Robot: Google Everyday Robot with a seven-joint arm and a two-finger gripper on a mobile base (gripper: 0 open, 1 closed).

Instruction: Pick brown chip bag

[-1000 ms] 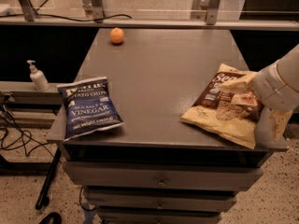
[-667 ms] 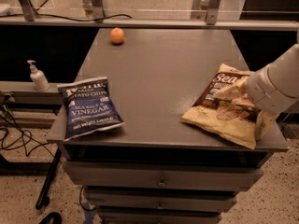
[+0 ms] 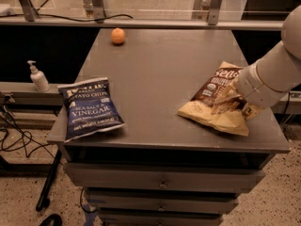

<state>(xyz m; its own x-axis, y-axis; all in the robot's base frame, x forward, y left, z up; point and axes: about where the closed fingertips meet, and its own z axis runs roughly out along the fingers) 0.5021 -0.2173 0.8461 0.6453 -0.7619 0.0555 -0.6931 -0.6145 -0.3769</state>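
Observation:
The brown chip bag (image 3: pixel 209 112) lies flat near the right front edge of the dark table (image 3: pixel 164 69), tan with a dark brown upper part and white script. My gripper (image 3: pixel 233 99) comes in from the right on a thick white arm (image 3: pixel 273 74) and sits low over the bag's right half, covering part of its print. It touches the bag and is closing on it. The dark blue "Sea Salt & Vinegar" bag (image 3: pixel 90 108) lies at the table's left front corner, far from the gripper.
An orange (image 3: pixel 118 36) sits at the back left of the table. A white pump bottle (image 3: pixel 38 77) stands on a lower ledge to the left. Drawers (image 3: pixel 162 182) are below the tabletop. Cables lie on the floor at left. A rail with metal posts runs behind the table.
My arm has moved left, from beside the brown bag's right edge to over its right half, now covering more of the bag. The brown bag has shifted a little; the blue bag and the orange have not moved.

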